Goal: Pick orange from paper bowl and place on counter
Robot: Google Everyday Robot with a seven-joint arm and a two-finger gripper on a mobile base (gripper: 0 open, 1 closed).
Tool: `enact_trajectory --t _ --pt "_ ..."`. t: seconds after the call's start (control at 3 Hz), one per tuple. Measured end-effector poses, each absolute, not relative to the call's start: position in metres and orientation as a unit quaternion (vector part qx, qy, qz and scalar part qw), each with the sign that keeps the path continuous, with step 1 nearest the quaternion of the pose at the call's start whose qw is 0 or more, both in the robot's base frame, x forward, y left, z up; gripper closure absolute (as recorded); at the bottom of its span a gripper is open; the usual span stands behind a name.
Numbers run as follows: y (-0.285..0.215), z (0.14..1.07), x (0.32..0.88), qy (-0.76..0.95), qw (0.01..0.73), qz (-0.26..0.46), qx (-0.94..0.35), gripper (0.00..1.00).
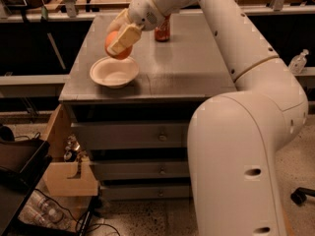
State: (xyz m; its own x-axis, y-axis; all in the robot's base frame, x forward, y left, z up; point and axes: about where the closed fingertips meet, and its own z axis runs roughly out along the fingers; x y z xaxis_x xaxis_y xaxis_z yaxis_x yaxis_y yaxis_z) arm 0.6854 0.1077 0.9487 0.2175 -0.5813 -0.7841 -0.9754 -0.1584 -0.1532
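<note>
Bowl check first: the paper bowl [114,73] sits near the front left corner of the counter [187,68] and I see only its bare off-white inside. The orange [109,41] is up in the air just above the bowl's back rim, not touching it. The gripper [117,41] is clamped on the orange, fingers about one fruit apart with one cream pad lying across its front, and the red soda can [162,31] stands further back on the counter, just behind the wrist.

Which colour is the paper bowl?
Off-white, in camera view; the gripper holds the orange above the paper bowl.
</note>
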Motion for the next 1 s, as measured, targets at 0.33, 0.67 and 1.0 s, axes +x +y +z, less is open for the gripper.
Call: enact_trajectory --t 0.33,0.67,1.0 --pt "0.09 0.985 0.7 0.564 0.362 0.265 -0.694 1.0" --pt "0.054 0.998 0.721 0.596 0.384 0.238 -0.664 1.0" --pt "0.009 0.985 0.741 0.643 0.386 0.216 -0.626 1.0"
